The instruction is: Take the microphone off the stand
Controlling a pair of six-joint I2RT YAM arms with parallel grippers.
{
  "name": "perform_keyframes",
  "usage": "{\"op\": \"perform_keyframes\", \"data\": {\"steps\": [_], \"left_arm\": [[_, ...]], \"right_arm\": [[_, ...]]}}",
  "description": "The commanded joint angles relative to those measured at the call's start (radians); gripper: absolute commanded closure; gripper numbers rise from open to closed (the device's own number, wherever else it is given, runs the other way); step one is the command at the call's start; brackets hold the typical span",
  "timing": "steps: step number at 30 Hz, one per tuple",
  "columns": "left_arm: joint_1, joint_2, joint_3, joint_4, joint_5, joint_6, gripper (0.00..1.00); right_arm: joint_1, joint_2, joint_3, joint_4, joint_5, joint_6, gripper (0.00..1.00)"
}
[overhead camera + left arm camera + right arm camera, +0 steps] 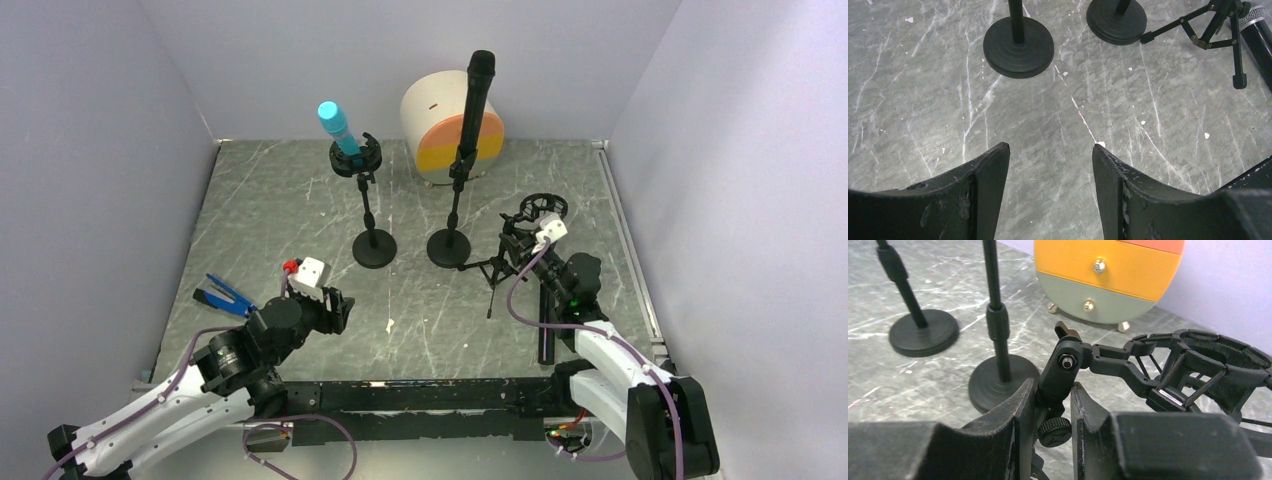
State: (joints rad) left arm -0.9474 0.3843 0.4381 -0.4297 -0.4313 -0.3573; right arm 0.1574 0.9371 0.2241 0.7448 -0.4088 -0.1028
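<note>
Right gripper (1053, 390) clamps tripod stand (1128, 365) — microphone (545, 335) beside it; left gripper (1050, 146) parted

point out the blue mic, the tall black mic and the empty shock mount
blue mic (337, 125), top view, its barrel
tall black mic (474, 100), top view, mid handle
empty shock mount (1243, 382), right wrist view, its ring's outer band

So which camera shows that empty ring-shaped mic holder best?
The right wrist view: the holder fills the frame up close, with the right claw shut on its joint. The top view shows it small and far off. The left wrist view catches only the stand's legs, not the holder.
</note>
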Motion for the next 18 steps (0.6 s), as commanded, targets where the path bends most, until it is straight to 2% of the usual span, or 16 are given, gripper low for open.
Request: {"op": "perform_keyframes", "data": {"steps": [1, 5, 11, 18], "left_arm": [[0.002, 0.004, 0.004, 0.036, 0.002, 0.000, 0.34], [0.002, 0.002, -0.001, 0.030, -0.008, -0.003, 0.34], [0.002, 0.004, -0.015, 0.055, -0.006, 0.003, 0.34], [0.002, 0.018, -0.013, 0.063, 0.000, 0.007, 0.34]], "right_arm": [[-0.017, 0.005, 0.037, 0.036, 0.138, -0.183, 1.00], [-0.035, -0.027, 0.044, 0.005, 0.164, -0.210, 1.00], [-0.050, -0.003, 0.049, 0.060, 0.187, -0.213, 1.00], [-0.052, 0.148, 0.054, 0.195, 0.242, -0.199, 1.00]]}}
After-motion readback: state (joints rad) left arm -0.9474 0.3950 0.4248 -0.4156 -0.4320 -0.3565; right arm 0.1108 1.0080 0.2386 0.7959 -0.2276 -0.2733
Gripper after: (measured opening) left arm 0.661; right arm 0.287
